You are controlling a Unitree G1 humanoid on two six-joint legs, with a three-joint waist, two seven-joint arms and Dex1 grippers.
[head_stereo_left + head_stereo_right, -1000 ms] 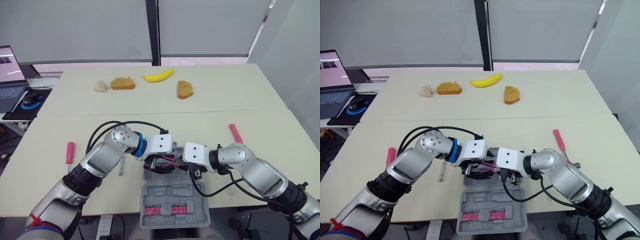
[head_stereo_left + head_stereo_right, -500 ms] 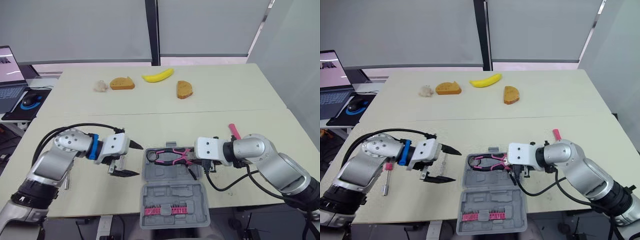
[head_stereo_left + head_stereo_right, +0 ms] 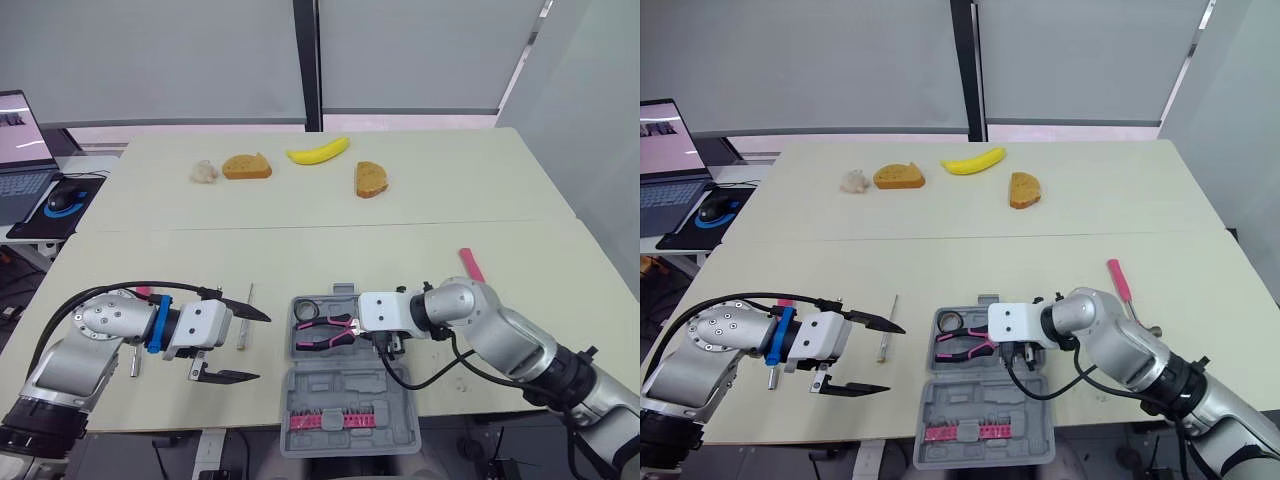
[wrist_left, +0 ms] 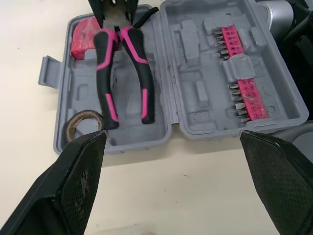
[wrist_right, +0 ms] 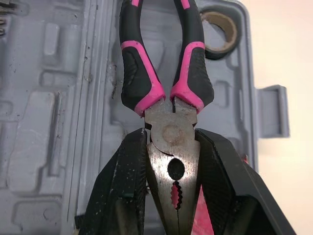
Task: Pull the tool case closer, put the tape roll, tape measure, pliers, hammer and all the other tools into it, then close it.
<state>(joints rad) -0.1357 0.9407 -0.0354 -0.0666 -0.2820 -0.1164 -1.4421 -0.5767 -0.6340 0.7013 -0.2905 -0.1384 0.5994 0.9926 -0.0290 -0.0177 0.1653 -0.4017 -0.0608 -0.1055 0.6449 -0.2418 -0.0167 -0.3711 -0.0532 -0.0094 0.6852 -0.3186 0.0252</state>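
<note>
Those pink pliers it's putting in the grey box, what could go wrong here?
1. The right gripper clamps the pliers by their metal head; if they lie askew over the moulded recesses of the tool case, the lid might not shut.
2. The case's near end seems to hang over the table edge, so pushing down could tip it.
3. The handles end beside the tape roll; sliding them might knock it loose.

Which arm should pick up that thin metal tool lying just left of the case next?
Left. The left end effector is open beside the thin metal tool; the right end effector is shut on the pliers in the tool case.
</note>
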